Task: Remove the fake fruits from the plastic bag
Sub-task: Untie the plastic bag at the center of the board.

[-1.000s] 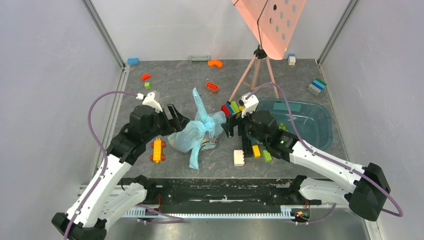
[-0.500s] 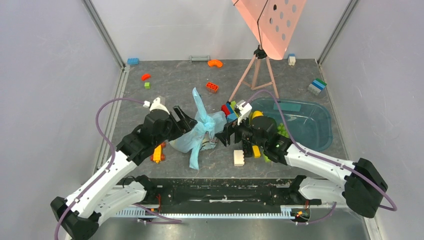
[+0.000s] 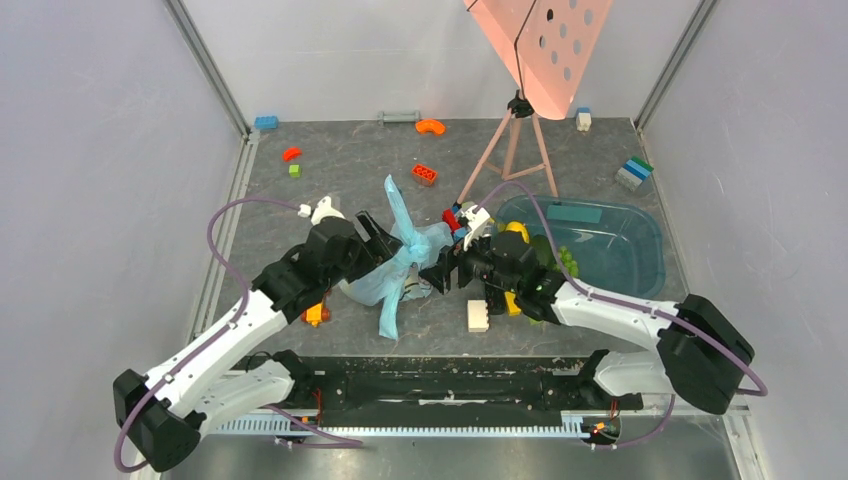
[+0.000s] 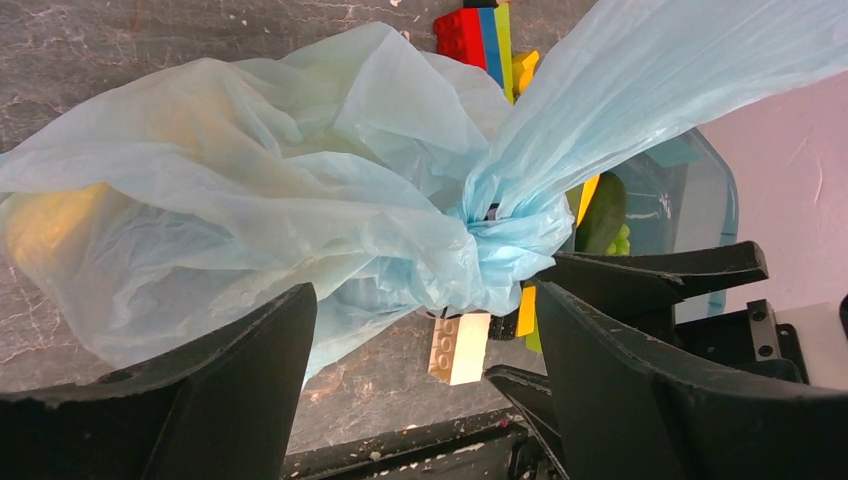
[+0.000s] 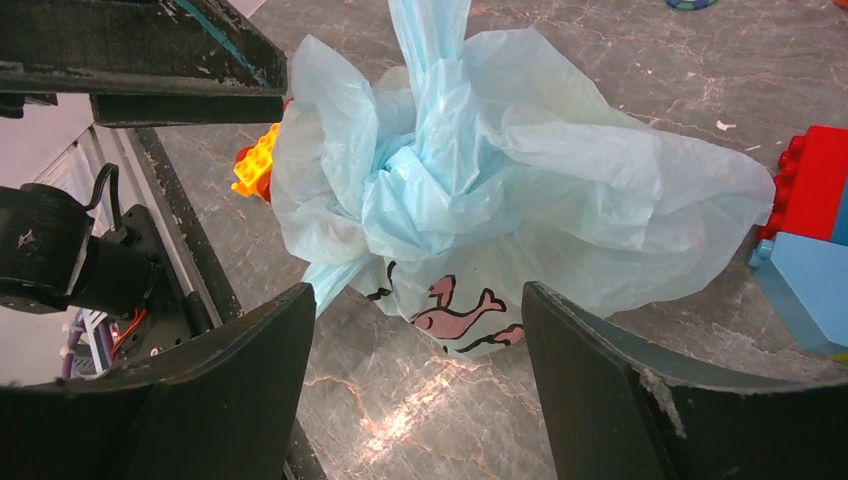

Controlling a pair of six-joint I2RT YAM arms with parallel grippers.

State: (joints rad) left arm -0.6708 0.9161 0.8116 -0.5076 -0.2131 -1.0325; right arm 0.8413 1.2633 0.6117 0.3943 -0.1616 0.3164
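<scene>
The light blue plastic bag [image 3: 400, 262] lies knotted on the table, with a pink printed mark [image 5: 450, 312] on its lower side. A yellowish fruit [image 4: 50, 225] shows through the film; other fruits in the bag are hidden. A yellow lemon [image 3: 516, 231] and a green fruit [image 3: 565, 259] lie at the left end of the teal tub [image 3: 610, 232]. My left gripper [image 3: 380, 243] is open right at the bag's left side, its jaws still short of the knot [image 4: 500, 250]. My right gripper [image 3: 440, 271] is open right at the bag's right side, empty.
Toy bricks lie around the bag: a cream one [image 3: 478, 316], a red-blue-green stack [image 3: 456, 217], an orange-yellow piece [image 3: 314, 313], others farther back. A pink tripod board [image 3: 535, 50] stands behind the tub. Metal rails edge the table.
Both grippers have moved inward to the bag from either side, staying open. The bag has not visibly moved.
</scene>
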